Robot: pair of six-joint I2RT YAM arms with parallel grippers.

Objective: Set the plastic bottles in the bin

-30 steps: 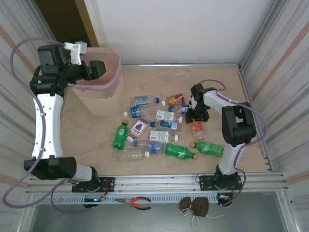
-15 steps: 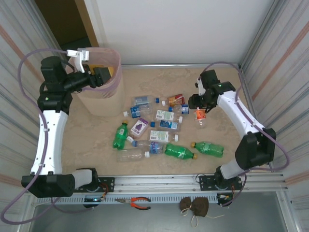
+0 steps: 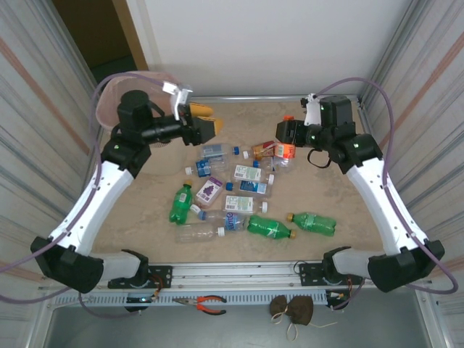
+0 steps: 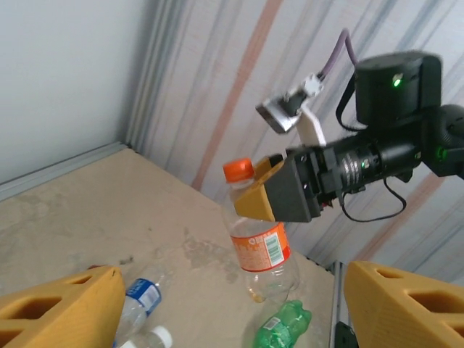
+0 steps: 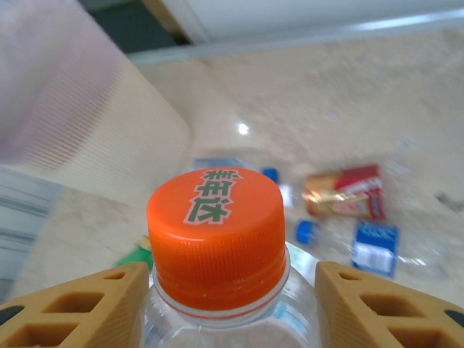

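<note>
Two arms: reached high over the table (image 3: 145, 196), wrists facing each other.
Left gripper (image 3: 205, 123): fingers spread wide, empty.
Right gripper (image 3: 285, 133): clenched on the neck of an orange-capped bottle (image 4: 259, 250), held upright in mid-air.
Bin (image 3: 107, 105): stood far left, behind the left arm; contents hidden.
Other bottles (image 3: 250, 174): lay scattered on the table.

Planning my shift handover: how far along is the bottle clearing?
Done: unclear, the bin hides its contents. In hand: the right pincer grips an orange-capped bottle aloft; the left pincer is open, empty. Left: about a dozen bottles lie on the table.
</note>
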